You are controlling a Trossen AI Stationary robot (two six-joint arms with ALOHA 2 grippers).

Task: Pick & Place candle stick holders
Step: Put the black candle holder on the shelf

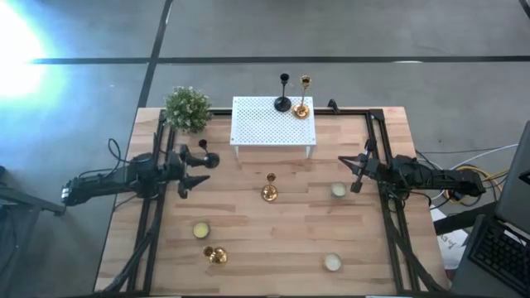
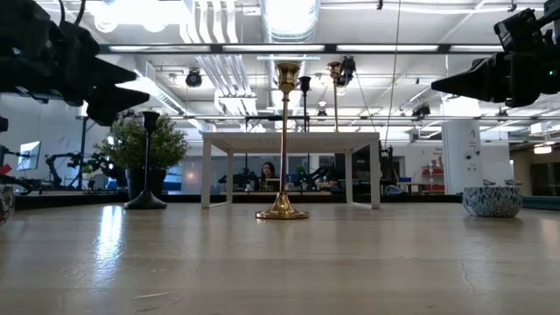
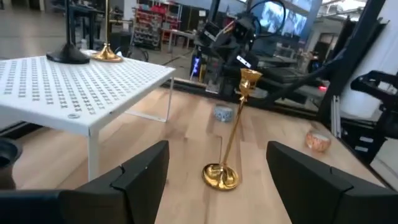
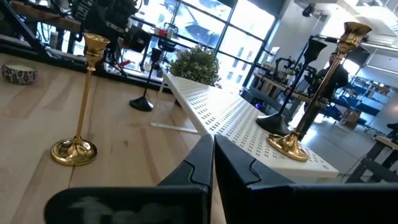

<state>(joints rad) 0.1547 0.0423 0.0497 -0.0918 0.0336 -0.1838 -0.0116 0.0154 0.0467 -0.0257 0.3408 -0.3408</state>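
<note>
A gold candle stick holder point(image 1: 269, 190) stands upright on its round base at the table's middle; it also shows in the low view point(image 2: 282, 140) and both wrist views point(image 3: 227, 143) point(image 4: 79, 118). A black holder point(image 1: 204, 157) stands near the rack's left leg. Another gold holder point(image 1: 215, 255) stands near the front left. A black holder point(image 1: 283, 93) and a gold holder point(image 1: 303, 98) stand on the white rack point(image 1: 257, 124). My left gripper point(image 1: 195, 172) point(image 3: 217, 149) is open and empty, left of the middle gold holder. My right gripper point(image 1: 354, 170) point(image 4: 213, 140) is shut and empty, right of it.
A bushy potted plant point(image 1: 186, 108) stands at the far left corner. Small round candle tins point(image 1: 338, 189) sit at the front left point(image 1: 200, 229), front right point(image 1: 332, 262) and near my right gripper. Bare wood lies between the grippers around the middle holder.
</note>
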